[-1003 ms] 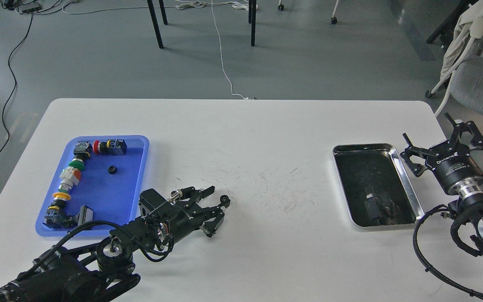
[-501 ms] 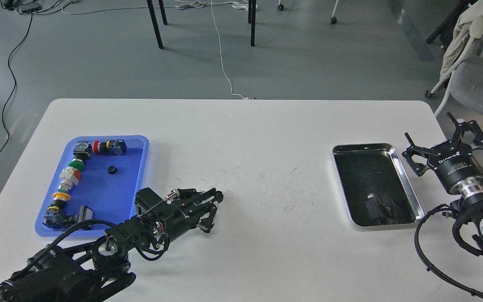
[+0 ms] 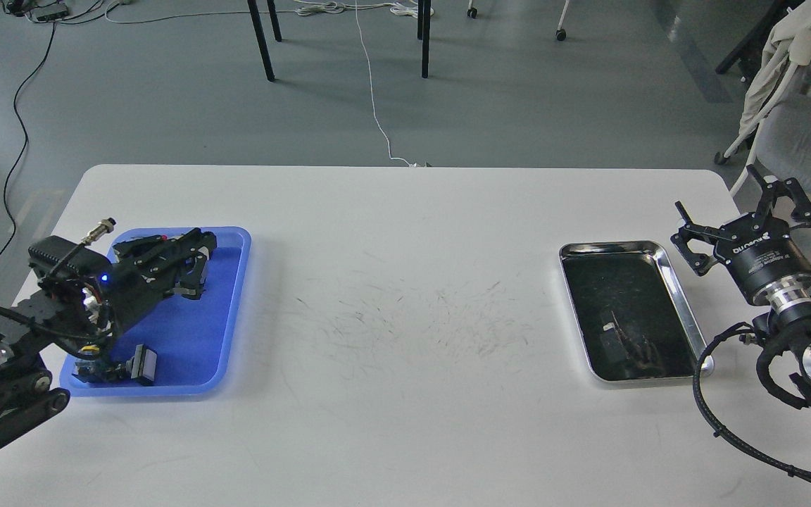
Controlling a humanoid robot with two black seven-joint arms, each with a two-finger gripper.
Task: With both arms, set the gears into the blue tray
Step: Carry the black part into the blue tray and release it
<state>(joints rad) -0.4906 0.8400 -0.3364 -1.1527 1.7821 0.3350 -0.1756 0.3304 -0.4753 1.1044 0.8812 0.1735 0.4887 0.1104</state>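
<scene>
The blue tray point(image 3: 191, 338) lies at the table's left. My left gripper point(image 3: 203, 246) hangs over the tray's far end, its fingers drawn together. No gear shows: the one taken from the table is hidden between the fingertips, and the arm covers the spot in the tray where the other lay. The table spot where the gear lay is bare. My right gripper point(image 3: 738, 213) stands open and empty just right of the steel tray point(image 3: 617, 245), near the table's right edge.
Button switches point(image 3: 127, 366) lie along the blue tray's left side, mostly hidden under my left arm. The steel tray has a dark bottom. A chair point(image 3: 800, 141) stands off the table's right far corner.
My left gripper shut on the gear at mid-table, then swung left and back to hover over the blue tray. The right gripper drew slightly away from the steel tray.
</scene>
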